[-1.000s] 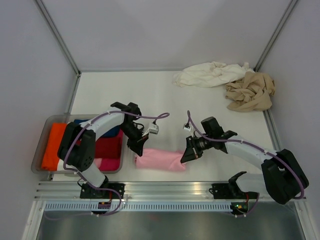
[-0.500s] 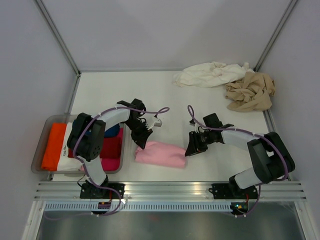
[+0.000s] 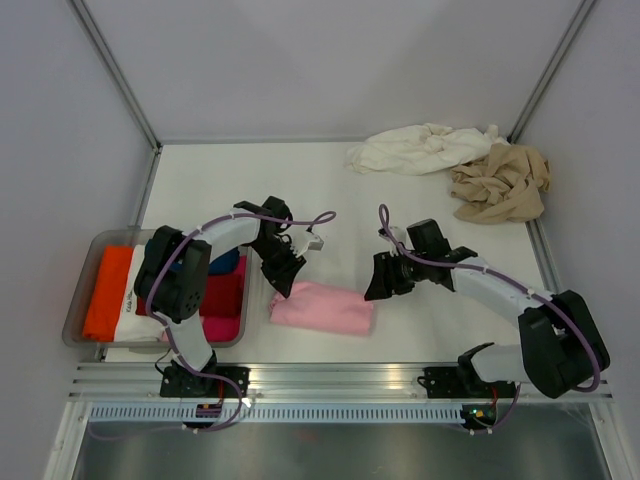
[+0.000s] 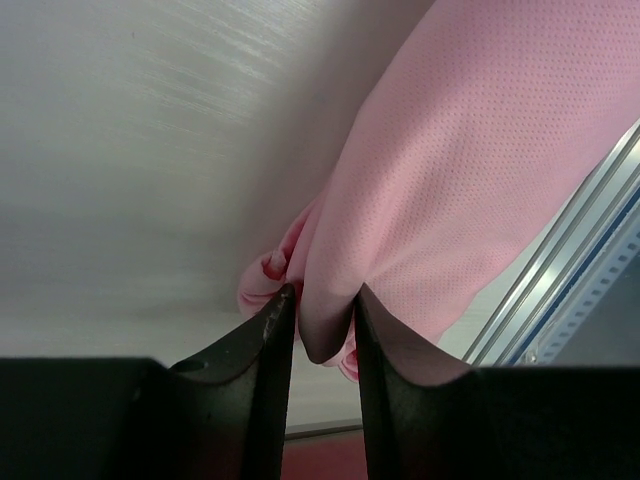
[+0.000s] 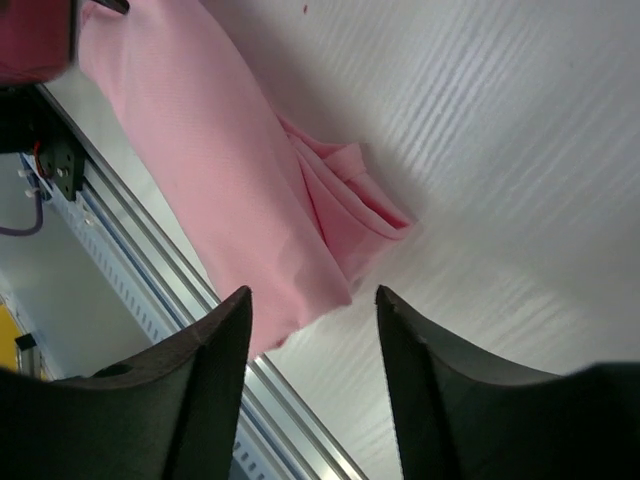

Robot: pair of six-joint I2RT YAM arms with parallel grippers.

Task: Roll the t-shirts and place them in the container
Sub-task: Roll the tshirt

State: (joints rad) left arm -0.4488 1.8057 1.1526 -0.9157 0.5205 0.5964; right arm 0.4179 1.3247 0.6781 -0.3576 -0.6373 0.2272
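A light pink t-shirt [image 3: 322, 307], rolled into a short bundle, lies near the table's front edge between the two arms. My left gripper [image 3: 282, 286] is at its left end. In the left wrist view a fold of the pink t-shirt [image 4: 470, 170] fills the narrow gap of the left gripper [image 4: 320, 302] and touches both fingers. My right gripper [image 3: 375, 289] hovers just off the roll's right end, and in the right wrist view the right gripper [image 5: 312, 292] is open and holds nothing. A cream-white t-shirt [image 3: 420, 148] and a tan t-shirt [image 3: 500, 185] lie crumpled at the back right.
A clear grey tray [image 3: 84, 262] at the left holds folded orange, red, blue and white cloth. An aluminium rail [image 3: 340, 378] runs along the near edge. White walls with metal posts enclose the table.
My right gripper has opened, let go of the roll's right end and drawn back a little. The left arm shifted its elbow and its jaws have eased slightly wider. The pink roll stays put.
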